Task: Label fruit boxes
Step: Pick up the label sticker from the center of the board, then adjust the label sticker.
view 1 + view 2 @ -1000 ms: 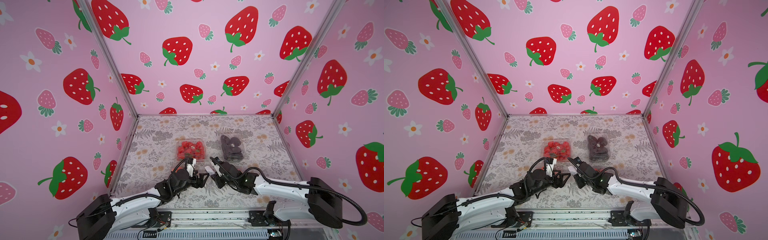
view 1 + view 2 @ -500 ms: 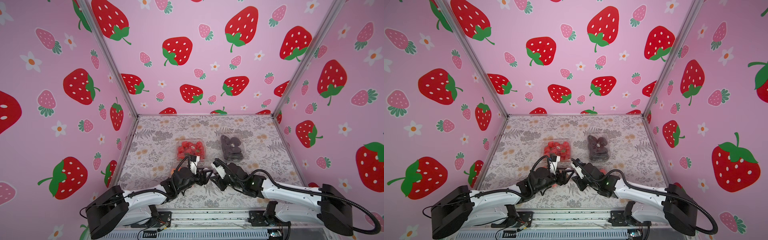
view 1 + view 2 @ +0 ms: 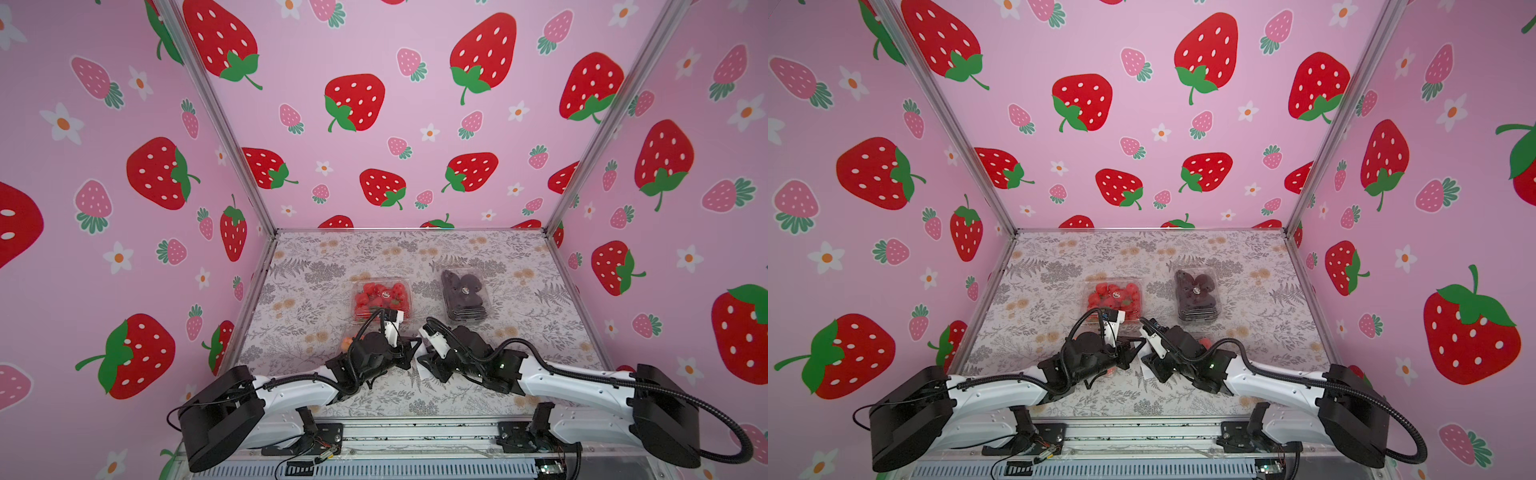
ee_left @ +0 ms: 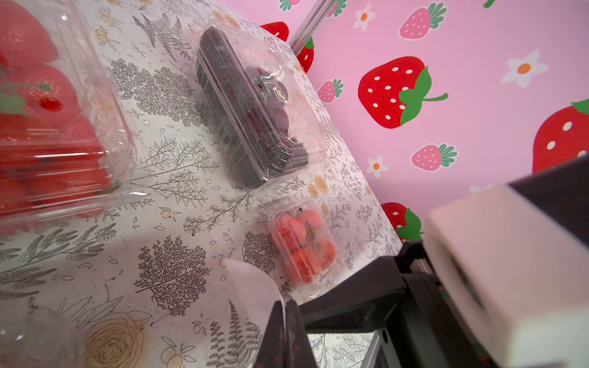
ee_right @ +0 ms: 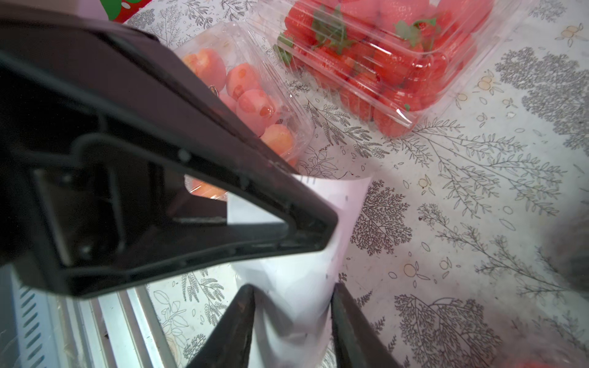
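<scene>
- Left gripper (image 4: 284, 321) is pinched tight, tips together on the curled edge of the white sticker sheet (image 5: 347, 200), which lifts off the table (image 3: 316, 266)
- Right gripper (image 5: 293, 288) has its jaws apart; the sheet stands between them, with no clamp that I can see
- All four fruit boxes sit on the table: strawberry box (image 3: 380, 297) mid-table, dark fruit box (image 3: 463, 295) beside it to the right, orange-pink fruit box (image 5: 248, 95) just beside the left gripper, small box (image 4: 302, 245) near the right one
- Handling call: thin clear clamshells, likely light and slick, with lids that flex and soft fruit inside
- So press a label gently on a flat lid panel, and steady a box by its rim or side walls
- The sheet looks floppy, so pinch it at the edges only
</scene>
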Tool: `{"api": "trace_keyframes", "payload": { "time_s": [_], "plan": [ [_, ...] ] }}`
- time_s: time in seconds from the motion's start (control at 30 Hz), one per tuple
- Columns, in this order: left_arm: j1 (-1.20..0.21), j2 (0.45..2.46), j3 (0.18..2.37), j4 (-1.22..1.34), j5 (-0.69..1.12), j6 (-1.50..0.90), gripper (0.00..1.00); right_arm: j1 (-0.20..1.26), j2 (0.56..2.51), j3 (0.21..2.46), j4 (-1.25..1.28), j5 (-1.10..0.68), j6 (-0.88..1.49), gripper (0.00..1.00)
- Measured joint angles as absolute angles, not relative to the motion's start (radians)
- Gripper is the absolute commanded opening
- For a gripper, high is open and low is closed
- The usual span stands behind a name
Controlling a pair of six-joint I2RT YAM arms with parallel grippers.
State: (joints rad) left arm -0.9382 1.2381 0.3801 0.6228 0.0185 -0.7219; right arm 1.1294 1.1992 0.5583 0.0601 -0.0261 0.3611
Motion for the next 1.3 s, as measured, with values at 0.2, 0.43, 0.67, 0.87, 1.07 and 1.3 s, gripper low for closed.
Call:
{"api": "trace_keyframes", "payload": {
  "time_s": [0.2,0.43,0.67,0.87,1.07,1.3],
  "plan": [
    [-0.928,1.2,0.389,0.574,0.026,-0.689,0.0,1.118,1.165,0.554,0.06,-0.01,0.321,0.77],
    [-0.855,1.106,0.43,0.514,0.221,-0.538,0.0,0.908,0.987,0.46,0.142,-0.23,0.255,0.71],
    [-0.829,1.073,0.443,0.503,0.38,-0.465,0.0,0.808,0.971,0.39,0.255,-0.532,0.25,0.55],
    [-0.829,1.074,0.443,0.505,0.461,-0.445,0.0,0.802,0.981,0.385,0.307,-0.639,0.258,0.46],
    [-0.829,1.074,0.443,0.505,0.468,-0.441,0.0,0.787,0.992,0.378,0.346,-0.677,0.261,0.3],
    [-0.829,1.073,0.443,0.508,0.472,-0.439,0.0,0.77,0.966,0.346,0.38,-0.707,0.271,0.09]
  ]
}}
